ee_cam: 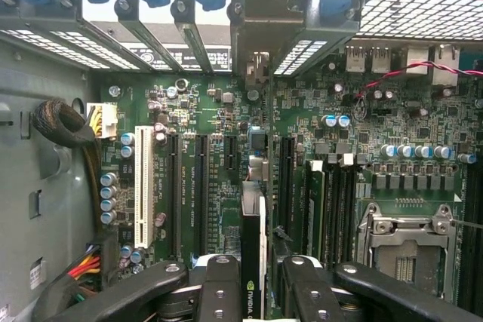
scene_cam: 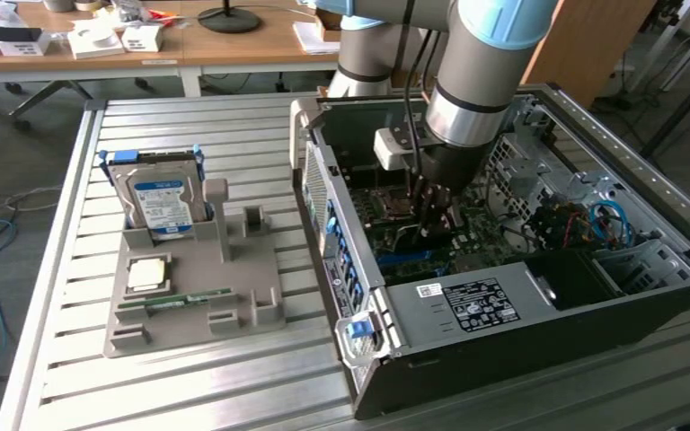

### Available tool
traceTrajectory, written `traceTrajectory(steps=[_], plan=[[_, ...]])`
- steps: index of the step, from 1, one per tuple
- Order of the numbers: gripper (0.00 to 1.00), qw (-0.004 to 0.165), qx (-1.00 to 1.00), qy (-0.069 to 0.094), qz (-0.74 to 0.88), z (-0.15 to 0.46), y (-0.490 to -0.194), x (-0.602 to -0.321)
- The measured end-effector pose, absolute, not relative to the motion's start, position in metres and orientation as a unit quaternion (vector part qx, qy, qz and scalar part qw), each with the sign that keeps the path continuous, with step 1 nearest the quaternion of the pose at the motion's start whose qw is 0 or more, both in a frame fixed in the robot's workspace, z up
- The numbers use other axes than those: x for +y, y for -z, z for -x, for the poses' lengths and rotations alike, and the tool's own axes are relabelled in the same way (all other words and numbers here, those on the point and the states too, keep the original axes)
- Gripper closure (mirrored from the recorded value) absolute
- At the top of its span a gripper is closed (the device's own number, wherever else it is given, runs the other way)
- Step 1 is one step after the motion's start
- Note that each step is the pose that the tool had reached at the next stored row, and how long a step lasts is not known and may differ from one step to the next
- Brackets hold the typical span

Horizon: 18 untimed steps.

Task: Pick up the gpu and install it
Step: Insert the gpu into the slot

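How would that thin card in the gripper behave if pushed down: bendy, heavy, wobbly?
Probably stiff: the gpu stands straight on edge in the gripper, with no visible sag. It is likely light for its size, being so thin. On that narrow edge it could tilt if pushed off-line.

Slatted silver aluminium table [scene_cam: 201,386] recorded. A grey moulded plastic parts holder [scene_cam: 227,269] is set on it toward the exterior view's left. An open black metal computer case [scene_cam: 537,350] is laid just beside it, on the exterior view's right.
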<state>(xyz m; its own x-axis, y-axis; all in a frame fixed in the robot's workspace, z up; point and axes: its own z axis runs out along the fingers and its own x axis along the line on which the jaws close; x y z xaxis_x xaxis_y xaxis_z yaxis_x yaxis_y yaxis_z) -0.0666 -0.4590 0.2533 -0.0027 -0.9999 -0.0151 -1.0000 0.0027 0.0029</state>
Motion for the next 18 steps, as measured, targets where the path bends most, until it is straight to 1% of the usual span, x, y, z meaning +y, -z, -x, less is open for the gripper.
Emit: traceTrajectory(steps=[18], plan=[[0.74,0.004,0.708,-0.006,0.706,0.0674,-0.2513,-0.4589]])
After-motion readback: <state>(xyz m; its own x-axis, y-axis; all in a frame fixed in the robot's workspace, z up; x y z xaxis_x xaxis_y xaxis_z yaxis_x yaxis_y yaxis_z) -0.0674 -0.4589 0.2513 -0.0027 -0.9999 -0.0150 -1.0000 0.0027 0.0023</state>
